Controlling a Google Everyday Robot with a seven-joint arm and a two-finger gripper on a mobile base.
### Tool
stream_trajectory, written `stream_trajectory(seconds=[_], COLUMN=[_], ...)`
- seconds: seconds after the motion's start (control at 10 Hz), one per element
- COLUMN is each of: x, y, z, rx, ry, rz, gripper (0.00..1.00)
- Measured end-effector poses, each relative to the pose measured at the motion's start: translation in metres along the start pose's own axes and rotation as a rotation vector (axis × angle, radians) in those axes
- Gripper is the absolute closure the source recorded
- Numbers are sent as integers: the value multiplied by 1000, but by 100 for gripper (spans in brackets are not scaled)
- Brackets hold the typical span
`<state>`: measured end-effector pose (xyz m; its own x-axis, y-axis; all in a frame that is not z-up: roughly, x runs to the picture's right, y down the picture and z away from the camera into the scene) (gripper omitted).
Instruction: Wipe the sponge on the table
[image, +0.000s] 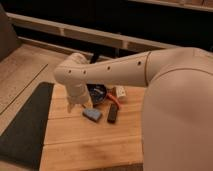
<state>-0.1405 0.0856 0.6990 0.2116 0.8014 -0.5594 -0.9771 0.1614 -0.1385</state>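
The blue-grey sponge lies flat on the light wooden table, near the middle of its top. My gripper hangs from the cream wrist just left of and slightly behind the sponge, well above the table. It appears to hold nothing. The large cream arm reaches in from the right and covers the table's right side.
A narrow black bar lies right of the sponge. Behind them sit a dark round object, a red item and a small white item. A dark grey mat borders the table on the left. Dark shelving runs behind.
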Motion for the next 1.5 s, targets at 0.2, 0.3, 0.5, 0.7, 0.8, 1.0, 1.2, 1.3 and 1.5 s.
stream_trajectory(seconds=[0.2, 0.3, 0.5, 0.7, 0.8, 1.0, 1.2, 1.3, 1.5], x=[-26, -41, -53, -53, -53, -45, -22, -9, 8], y=[17, 18, 16, 17, 17, 12, -8, -20, -38], z=[-14, -22, -26, -26, -26, -12, 19, 35, 63], rx=[10, 16, 8, 8, 8, 3, -19, -27, -30], ry=[-125, -196, -248, -248, -247, -213, -138, -93, -7], rz=[-128, -192, -229, -232, -233, -226, -172, -138, -105], gripper=[35, 35, 35, 35, 35, 35, 35, 35, 35])
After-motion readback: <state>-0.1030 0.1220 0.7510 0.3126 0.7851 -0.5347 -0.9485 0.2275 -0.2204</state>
